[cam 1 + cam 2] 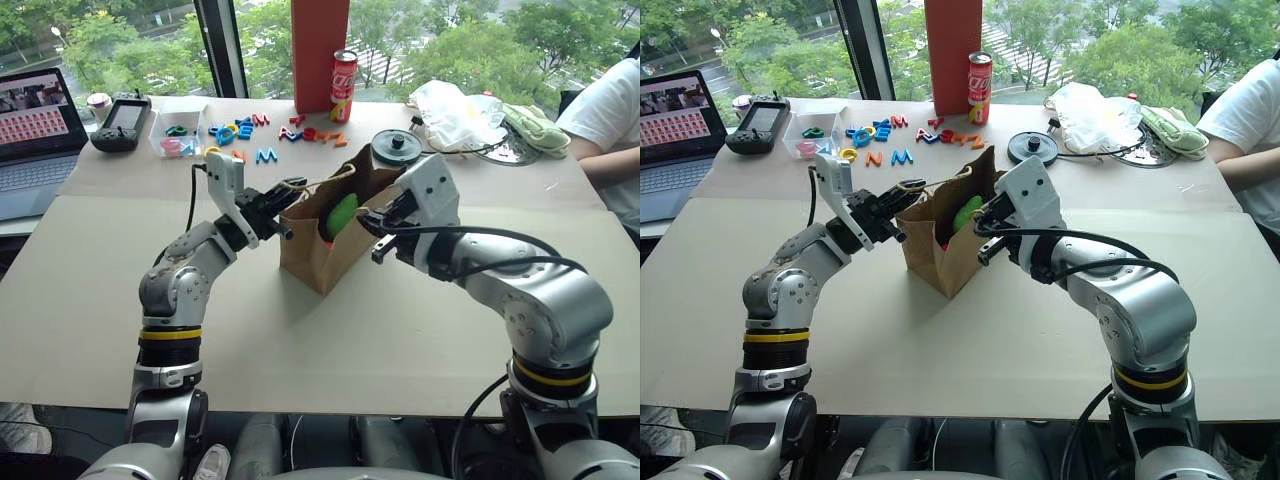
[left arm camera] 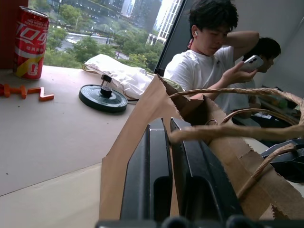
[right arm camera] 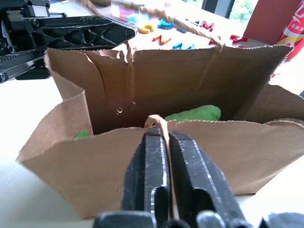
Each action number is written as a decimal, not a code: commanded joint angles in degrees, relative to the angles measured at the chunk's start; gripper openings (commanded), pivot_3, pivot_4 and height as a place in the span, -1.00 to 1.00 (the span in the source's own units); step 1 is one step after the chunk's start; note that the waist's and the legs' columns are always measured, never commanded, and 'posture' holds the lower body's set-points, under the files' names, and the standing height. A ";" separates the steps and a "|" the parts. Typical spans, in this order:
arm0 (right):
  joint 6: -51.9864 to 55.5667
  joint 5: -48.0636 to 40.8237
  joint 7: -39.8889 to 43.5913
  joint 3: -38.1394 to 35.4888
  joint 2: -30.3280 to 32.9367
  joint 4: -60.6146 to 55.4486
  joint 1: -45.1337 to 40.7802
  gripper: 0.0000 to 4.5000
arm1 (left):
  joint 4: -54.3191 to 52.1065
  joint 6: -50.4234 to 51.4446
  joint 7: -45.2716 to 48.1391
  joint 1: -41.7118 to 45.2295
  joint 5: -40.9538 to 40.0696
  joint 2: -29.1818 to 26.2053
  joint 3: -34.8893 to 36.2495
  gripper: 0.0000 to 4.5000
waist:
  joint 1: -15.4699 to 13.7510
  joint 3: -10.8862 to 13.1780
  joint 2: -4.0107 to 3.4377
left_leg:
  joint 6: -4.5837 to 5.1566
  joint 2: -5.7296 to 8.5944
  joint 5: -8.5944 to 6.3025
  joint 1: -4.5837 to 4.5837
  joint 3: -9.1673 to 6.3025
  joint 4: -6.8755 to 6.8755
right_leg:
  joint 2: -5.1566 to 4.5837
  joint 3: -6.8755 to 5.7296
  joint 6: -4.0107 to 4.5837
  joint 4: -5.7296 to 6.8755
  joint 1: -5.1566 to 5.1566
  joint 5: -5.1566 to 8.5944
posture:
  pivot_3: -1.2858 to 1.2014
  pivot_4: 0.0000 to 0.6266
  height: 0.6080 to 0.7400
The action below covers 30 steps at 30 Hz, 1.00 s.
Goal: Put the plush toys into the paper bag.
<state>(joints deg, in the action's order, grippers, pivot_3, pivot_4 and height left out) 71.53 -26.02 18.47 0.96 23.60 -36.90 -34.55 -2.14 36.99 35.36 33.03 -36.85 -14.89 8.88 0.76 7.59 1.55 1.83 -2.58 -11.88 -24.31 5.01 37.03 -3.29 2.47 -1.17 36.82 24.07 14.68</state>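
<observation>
- The paper bag (image 1: 322,243) is standing upright and open near the middle of the cardboard-covered table (image 1: 330,340), just in front of the scattered plastic letters (image 1: 250,130).
- The green plush (image 3: 194,114) is already sitting inside the bag, peeking up over the near wall. There's a bit of red (image 1: 327,240) showing low down beside it inside the bag, but it's too small to say what it is.
- The left gripper (image 1: 283,205) is reaching in from the bag's left side. Its two black fingers (image 2: 147,175) are sitting nearly together with just a thin slit between them, pinching a cord handle (image 2: 228,130) at the tips.
- The right gripper (image 1: 377,222) is coming in at the opposite rim. In the right wrist view its fingers (image 3: 152,175) are also almost pressed together, with the other cord handle (image 3: 159,124) caught in the narrow gap.
- So both arms are hanging on to the bag's handles from either side, holding the bag spread open.
- Further back, a red soda can (image 1: 343,86) is standing next to a tall red box (image 1: 320,50), with a black round disc (image 1: 397,146) and a crumpled white plastic bag (image 1: 455,112) off to the right.
- A laptop (image 1: 35,135) and a handheld controller (image 1: 121,123) are sitting at the far left.
- A person in a white T-shirt (image 2: 204,71) is sitting at the table's right edge, holding a phone (image 2: 252,62).
</observation>
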 commanded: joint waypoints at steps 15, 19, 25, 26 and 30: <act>-0.20 -21.75 13.04 -18.43 8.51 -7.90 1.44 0.98 | -1.07 5.53 12.97 -1.37 -6.82 -15.36 2.36 0.98 | 0.06 0.00 0.00 | 0.00 -0.04 0.00 0.05 0.00 -0.08 | 0.00 -0.02 0.00 -0.08 -0.04 0.00 | 0.03 -0.52 0.98; -2.56 -26.51 17.53 -18.48 11.78 -8.22 4.83 0.98 | 1.04 3.71 15.36 -2.36 -4.81 -16.14 1.04 0.98 | -0.09 0.01 0.00 | 0.01 -0.03 0.00 0.03 0.00 -0.05 | -0.03 -0.02 0.00 -0.10 -0.06 0.01 | 0.03 -0.52 0.98; -4.97 -25.53 17.02 -12.59 14.05 -6.89 6.37 0.24 | 2.30 0.64 17.66 -3.27 -1.55 -15.71 -1.59 0.98 | 0.07 0.01 0.00 | 0.01 -0.02 0.00 0.09 0.00 -0.05 | 0.00 0.00 0.01 -0.10 -0.08 0.01 | 0.03 -0.52 0.98; -5.74 -24.40 16.75 -10.81 14.31 -6.52 6.76 0.06 | 2.34 0.46 17.92 -3.34 -1.50 -15.57 -1.82 0.98 | 0.12 0.01 0.00 | 0.01 -0.03 0.00 0.08 0.00 -0.05 | 0.00 0.00 0.01 -0.10 -0.07 0.01 | 0.03 -0.52 0.98; -7.04 -17.71 13.66 -1.51 14.42 -2.52 7.17 -0.56 | 2.88 0.09 19.20 -3.37 -1.44 -15.63 -2.06 0.98 | 0.09 0.00 0.01 | 0.01 -0.04 0.00 0.06 0.01 -0.05 | 0.02 0.00 0.02 -0.10 -0.04 0.01 | 0.03 -0.52 0.98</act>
<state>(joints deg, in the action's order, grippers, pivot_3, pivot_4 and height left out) 66.37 -46.75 33.59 -3.14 37.70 -40.50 -27.47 1.05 38.48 53.48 29.07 -38.31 -30.18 6.29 0.84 7.59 1.56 1.84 -2.61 -11.88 -24.24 5.02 37.00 -3.28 2.47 -1.15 36.73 24.01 14.69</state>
